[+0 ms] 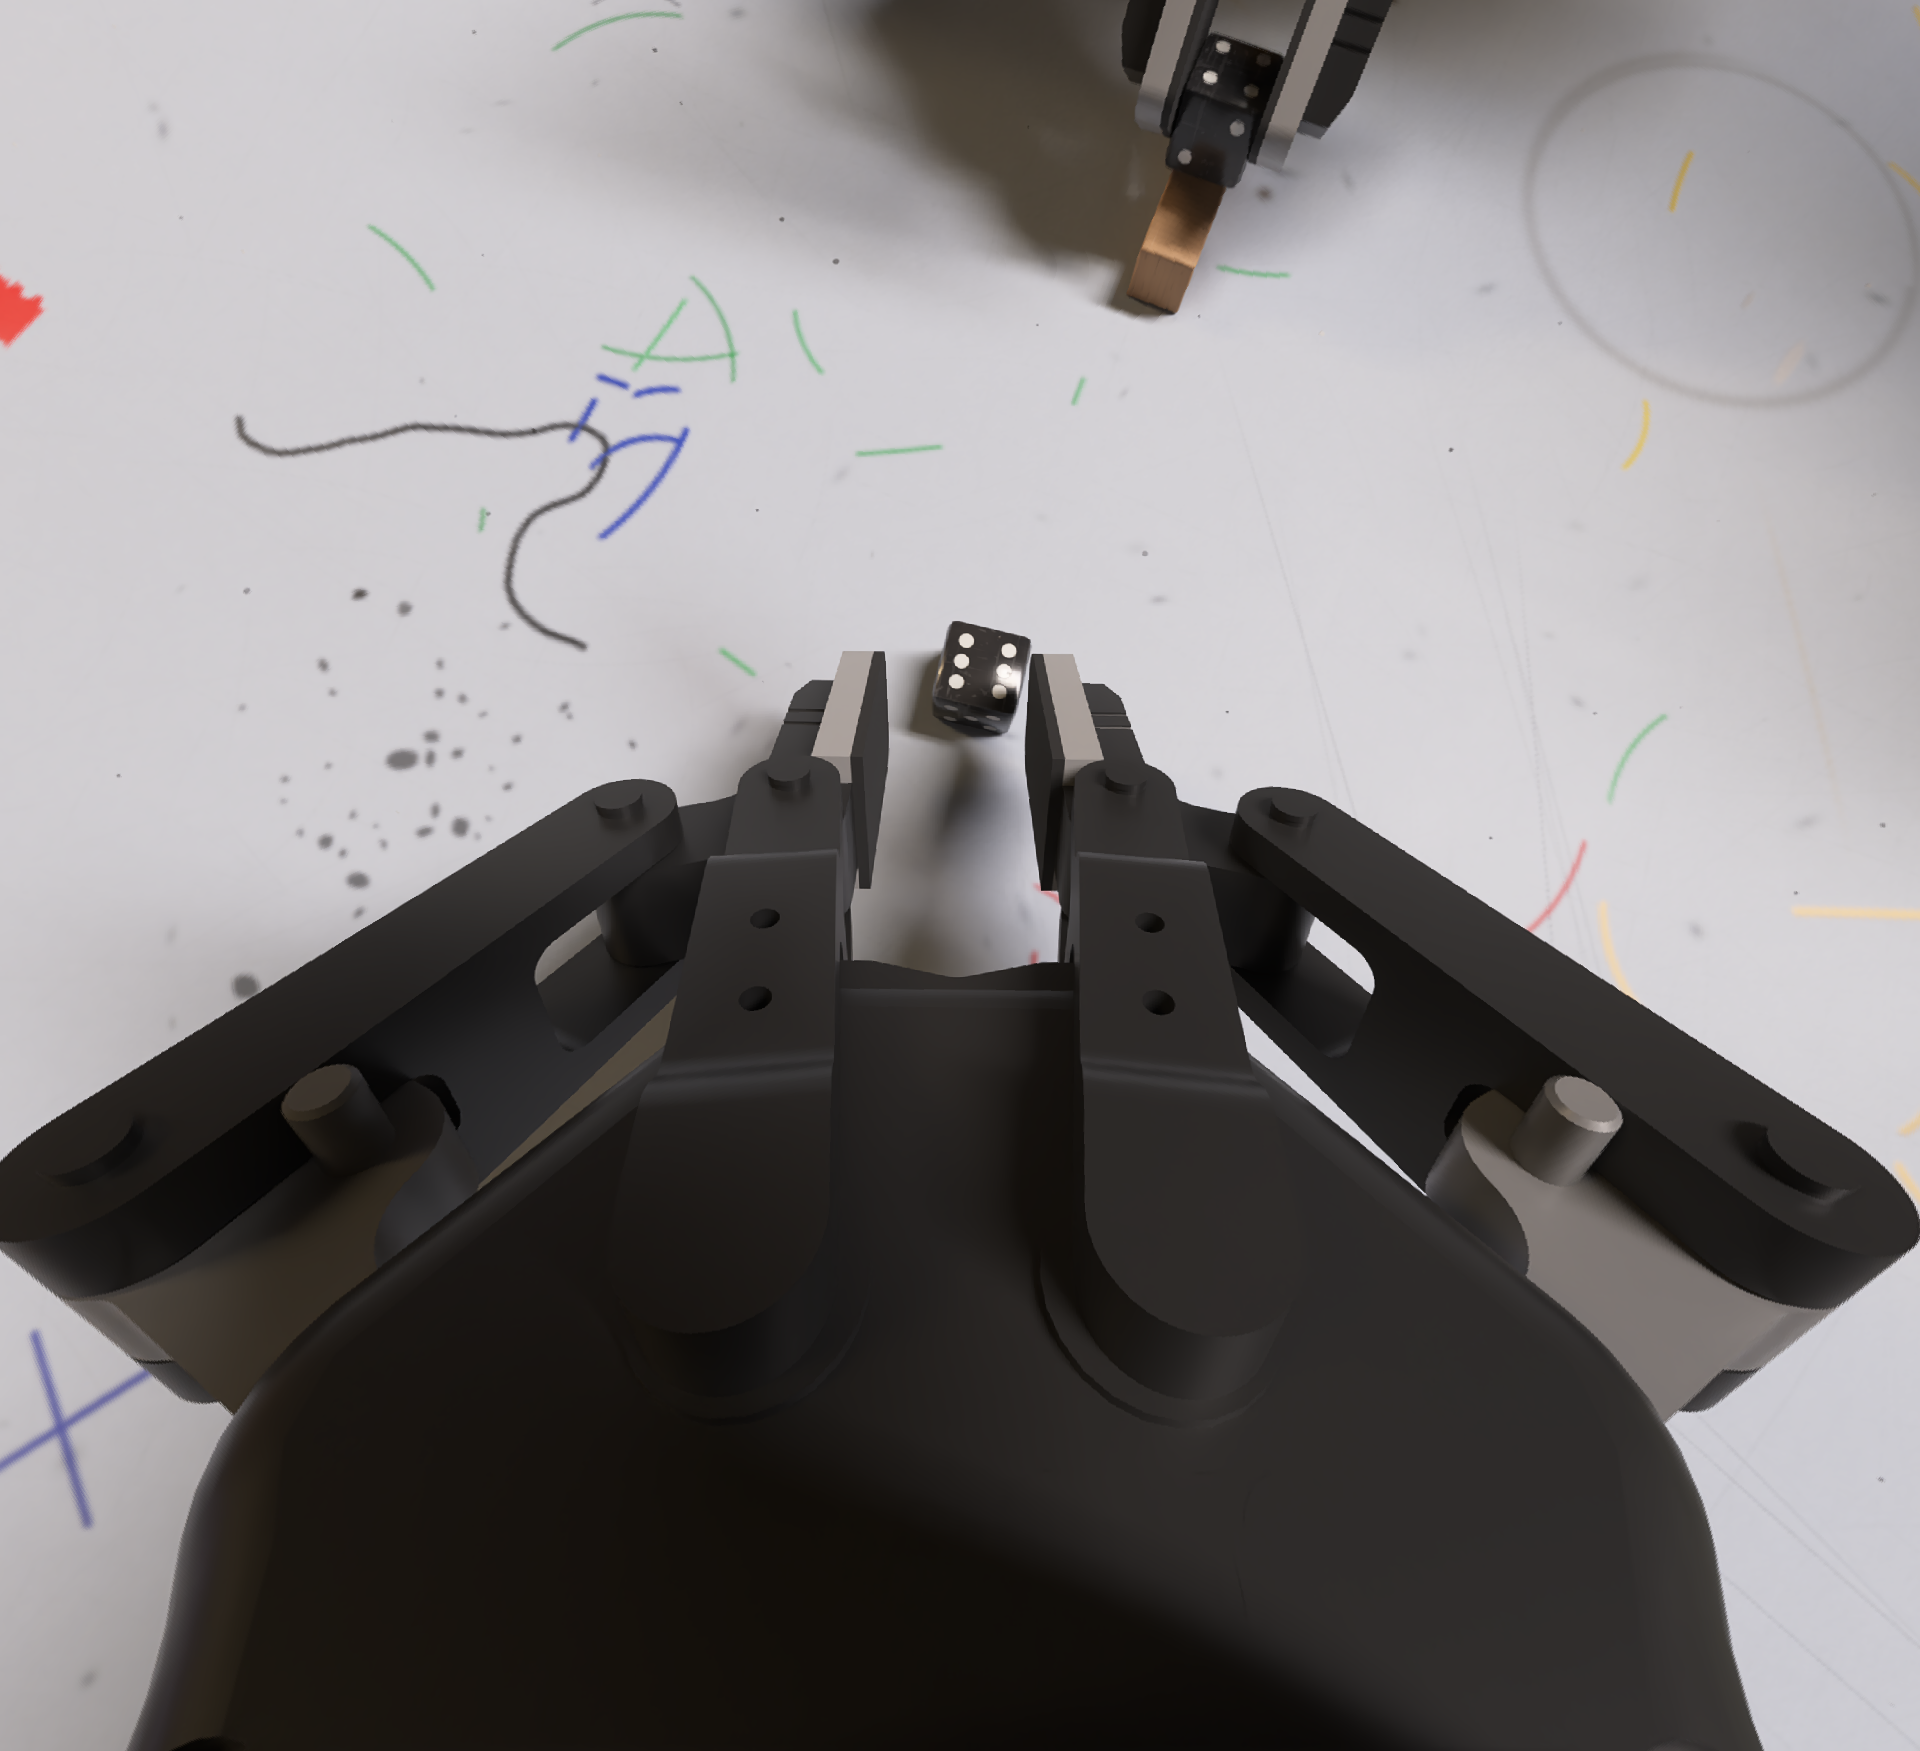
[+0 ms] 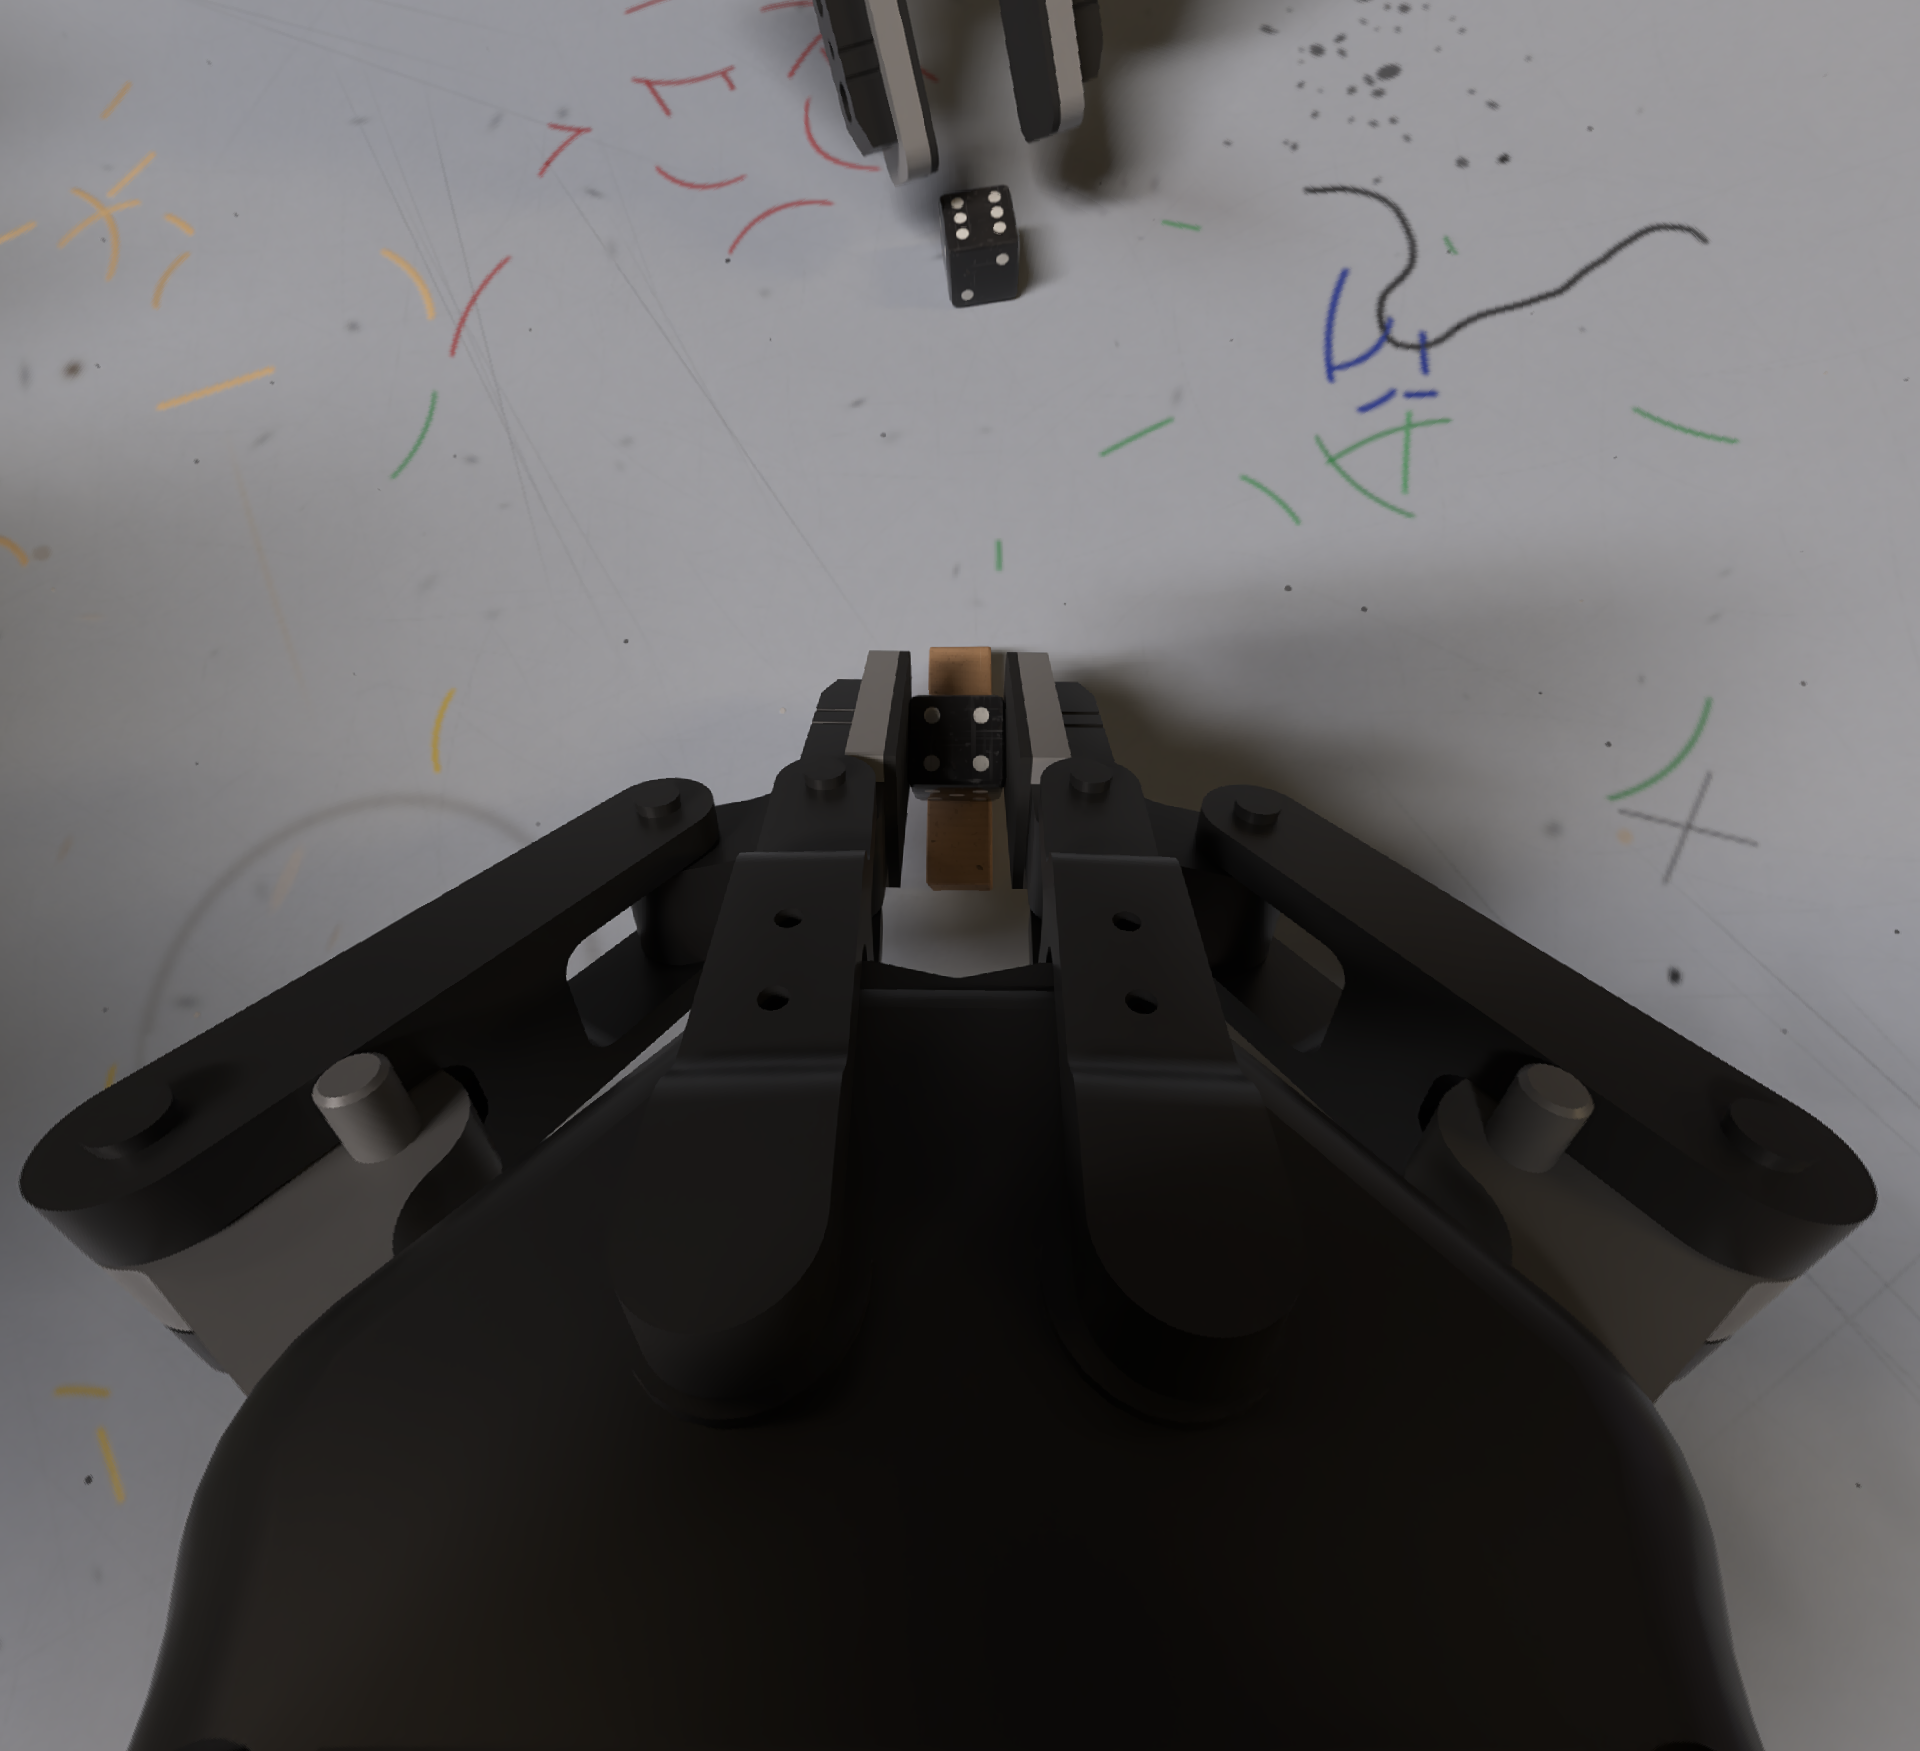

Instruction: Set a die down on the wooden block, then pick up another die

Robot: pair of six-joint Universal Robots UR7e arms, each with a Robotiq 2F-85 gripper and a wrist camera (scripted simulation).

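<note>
A small wooden block (image 1: 1169,247) lies on the white table, and it also shows in the right wrist view (image 2: 956,844). My right gripper (image 2: 956,662) is shut on a black die (image 2: 956,740) with white pips and holds it at the block's top; I cannot tell whether the die touches the block. From the left wrist view the right gripper (image 1: 1221,143) and that die (image 1: 1226,75) show at the top, a little right of centre. A second black die (image 1: 982,678) lies on the table. My left gripper (image 1: 961,673) is open, its fingertips just above and beside this die (image 2: 982,247).
The white table (image 1: 1351,558) is covered with coloured pen strokes, ink specks and a faint grey ring (image 1: 1714,226). The left gripper (image 2: 982,148) faces the right one across a short stretch of table.
</note>
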